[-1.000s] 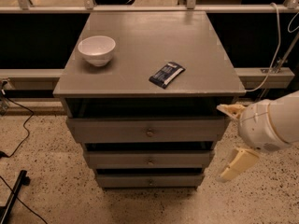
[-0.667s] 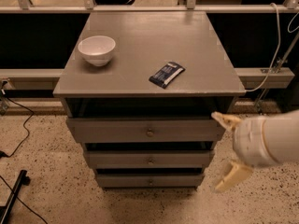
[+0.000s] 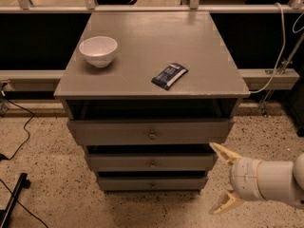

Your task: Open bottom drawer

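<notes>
The grey cabinet has three drawers. The bottom drawer (image 3: 153, 183) is the narrowest front, lowest near the floor, with a tiny round metal knob (image 3: 153, 185) at its centre; it looks shut. My gripper (image 3: 223, 178) is at the lower right, just right of the cabinet, level with the middle and bottom drawers. Its two cream fingers are spread wide apart, one fingertip (image 3: 217, 149) near the middle drawer's right end, the other (image 3: 219, 208) lower near the floor. It holds nothing and touches no knob.
The middle drawer (image 3: 152, 162) and wide top drawer (image 3: 151, 133) sit above. On the cabinet top (image 3: 142, 37) are a white bowl (image 3: 98, 50) and a dark snack packet (image 3: 169, 75). Black cables (image 3: 14, 127) lie on the speckled floor at left; a railing runs behind.
My gripper has dropped lower and moved slightly left, from beside the top drawer down to the level of the middle and bottom drawers. Fingers stay spread. Drawers have not moved.
</notes>
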`<state>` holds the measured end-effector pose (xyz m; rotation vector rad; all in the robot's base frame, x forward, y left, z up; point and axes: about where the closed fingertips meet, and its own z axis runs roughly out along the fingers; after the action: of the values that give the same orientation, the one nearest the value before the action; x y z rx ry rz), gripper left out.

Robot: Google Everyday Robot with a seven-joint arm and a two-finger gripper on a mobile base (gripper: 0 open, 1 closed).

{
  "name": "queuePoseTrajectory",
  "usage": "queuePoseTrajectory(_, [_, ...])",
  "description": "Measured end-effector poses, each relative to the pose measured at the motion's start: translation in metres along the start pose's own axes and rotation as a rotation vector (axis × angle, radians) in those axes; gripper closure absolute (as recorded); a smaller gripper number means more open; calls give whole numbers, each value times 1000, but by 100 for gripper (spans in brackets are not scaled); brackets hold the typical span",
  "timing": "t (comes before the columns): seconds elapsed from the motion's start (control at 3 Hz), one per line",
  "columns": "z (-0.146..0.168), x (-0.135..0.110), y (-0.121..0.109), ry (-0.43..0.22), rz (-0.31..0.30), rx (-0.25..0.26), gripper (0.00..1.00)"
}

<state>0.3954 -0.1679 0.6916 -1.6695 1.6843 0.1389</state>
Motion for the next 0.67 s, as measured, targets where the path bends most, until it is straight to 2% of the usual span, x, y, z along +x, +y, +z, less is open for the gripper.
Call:
queuePoseTrajectory(0.33, [12,8,3,-20,-58,-11,0])
queuePoseTrajectory(0.67, [59,21,14,-51,-39,-63,0])
